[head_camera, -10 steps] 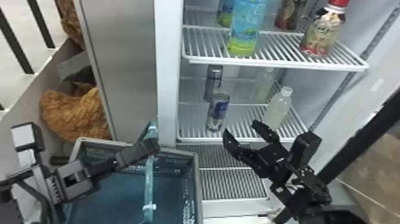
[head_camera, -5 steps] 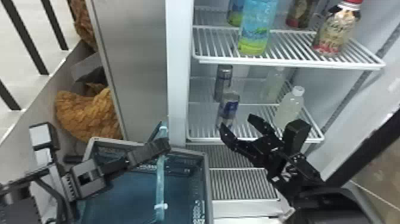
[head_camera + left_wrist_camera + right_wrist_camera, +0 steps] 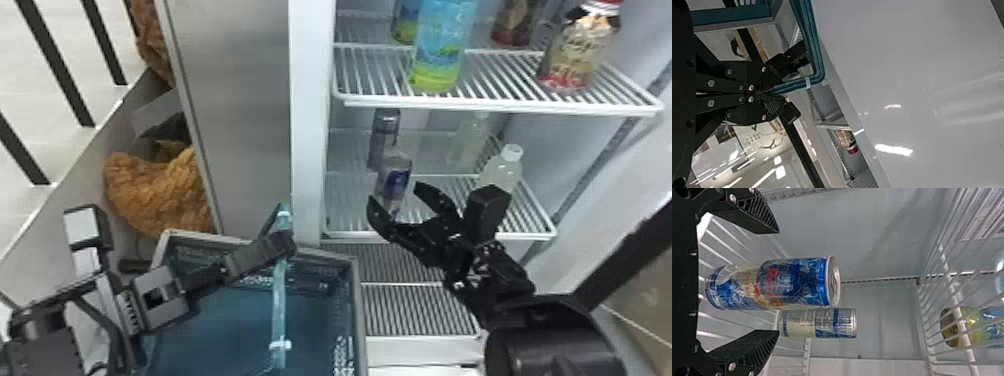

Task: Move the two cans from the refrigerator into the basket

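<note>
Upright on the wire shelf [image 3: 345,234] of the refrigerator [image 3: 306,125] stand your two drinks cans, the front can [image 3: 797,282] and the rear can [image 3: 819,323], one behind the other and close together. Your right end effector [image 3: 777,282] is spread wide and empty, its fingers to either side of the front can's line, so that you look along the gap at the printed wall. Treat each can as a rigid cylinder with a thin metal skin, probably full and so of modest weight (the pictures cannot tell you the fill). The smooth side, chilled and perhaps damp, is likely to slip under a light pinch, whereas a hard one may dent it. Take hold at mid-height on the straight wall, pads square to the axis, clear of the narrowed lid end; too high a grip invites the base to swing. Note the rear can's nearness: a finger entering off-centre could tip it, so you do well to go in straight and lift before drawing out. Your left end effector [image 3: 774,92] clasps the handle [image 3: 817,58] of the basket [image 3: 357,300], which sits beside the refrigerator and awaits both cans.
</note>
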Controlling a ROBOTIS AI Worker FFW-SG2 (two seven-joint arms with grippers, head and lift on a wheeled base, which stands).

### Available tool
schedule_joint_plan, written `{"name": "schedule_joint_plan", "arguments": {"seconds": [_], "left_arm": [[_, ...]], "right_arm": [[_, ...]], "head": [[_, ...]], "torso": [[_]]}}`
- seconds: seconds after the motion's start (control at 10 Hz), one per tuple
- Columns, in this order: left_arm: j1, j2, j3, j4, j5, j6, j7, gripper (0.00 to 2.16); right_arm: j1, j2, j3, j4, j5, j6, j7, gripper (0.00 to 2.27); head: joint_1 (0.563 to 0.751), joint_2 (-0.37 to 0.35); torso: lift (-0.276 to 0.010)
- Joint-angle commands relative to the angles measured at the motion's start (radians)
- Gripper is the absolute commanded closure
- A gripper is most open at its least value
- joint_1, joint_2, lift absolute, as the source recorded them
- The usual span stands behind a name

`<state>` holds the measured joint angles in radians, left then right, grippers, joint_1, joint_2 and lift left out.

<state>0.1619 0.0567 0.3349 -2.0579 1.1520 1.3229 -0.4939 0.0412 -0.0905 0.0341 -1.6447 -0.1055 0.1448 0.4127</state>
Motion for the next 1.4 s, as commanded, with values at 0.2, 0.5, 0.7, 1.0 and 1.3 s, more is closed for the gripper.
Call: {"name": "schedule_joint_plan", "arguments": {"seconds": [0.2, 0.5, 0.7, 1.0, 1.3], "left_arm": [[-0.005, 0.000, -0.006, 0.002, 0.001, 0.000, 0.000, 1.21], [-0.005, 0.000, -0.006, 0.005, 0.001, 0.000, 0.001, 1.21], [-0.005, 0.000, -0.006, 0.005, 0.003, 0.000, 0.001, 1.21], [-0.002, -0.002, -0.006, 0.005, 0.005, -0.003, 0.001, 1.21], [0.000, 0.000, -0.006, 0.005, 0.005, -0.003, 0.001, 1.21]], "right_arm": [[-0.076, -0.002, 0.030, 0.090, 0.000, 0.000, -0.006, 0.14], [-0.115, -0.003, 0.050, 0.134, 0.002, 0.000, -0.012, 0.19], [-0.122, -0.005, 0.052, 0.136, 0.006, 0.020, -0.012, 1.04], [-0.108, -0.006, 0.044, 0.119, 0.006, 0.020, -0.015, 1.28], [-0.039, -0.014, 0.020, -0.003, 0.004, 0.066, -0.015, 1.28]], "head": [[0.695, -0.072], [0.695, -0.060], [0.695, -0.057], [0.695, -0.059], [0.695, -0.065]], "torso": [[-0.219], [-0.219], [-0.219], [-0.219], [-0.219]]}}
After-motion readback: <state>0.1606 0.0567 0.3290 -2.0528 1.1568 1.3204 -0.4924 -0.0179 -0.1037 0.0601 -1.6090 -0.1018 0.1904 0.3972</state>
